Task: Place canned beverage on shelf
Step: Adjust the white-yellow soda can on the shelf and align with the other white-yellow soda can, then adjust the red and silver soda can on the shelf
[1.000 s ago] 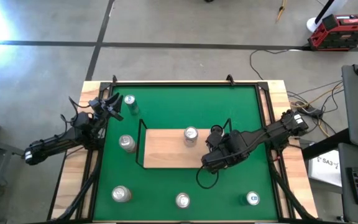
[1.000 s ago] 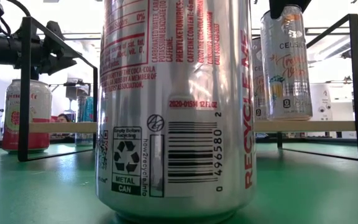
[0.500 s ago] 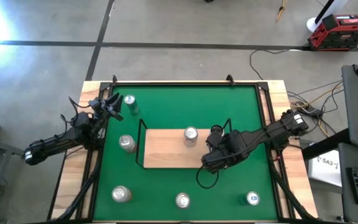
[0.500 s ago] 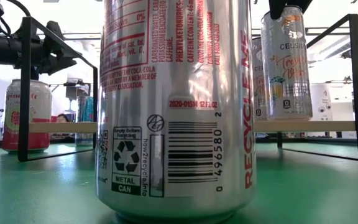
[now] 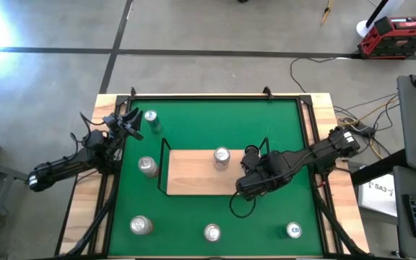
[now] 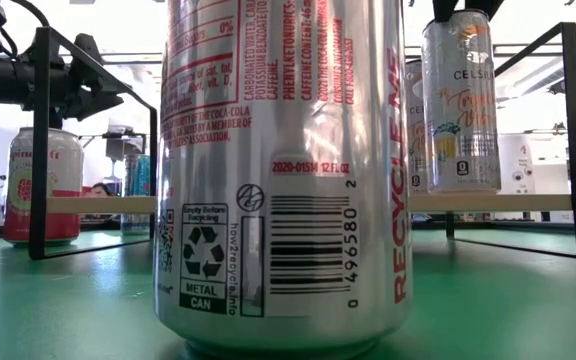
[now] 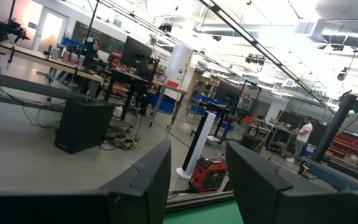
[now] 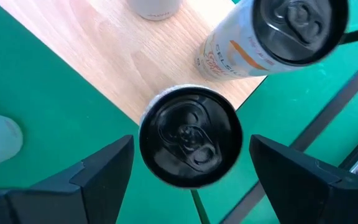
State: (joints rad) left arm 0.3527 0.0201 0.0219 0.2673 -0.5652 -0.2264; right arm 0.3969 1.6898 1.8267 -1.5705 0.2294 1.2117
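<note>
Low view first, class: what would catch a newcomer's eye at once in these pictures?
A huge silver can fills the low view, standing on the green table right before the camera. Seen from above, the right gripper hangs open over a black-topped can at the shelf edge, while the left gripper waits part open at the table's left rim.

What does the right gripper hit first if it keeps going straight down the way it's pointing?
The black-topped can directly beneath the right gripper, centred between its open fingers. It seems to stand at the shelf edge; depth is unclear.
</note>
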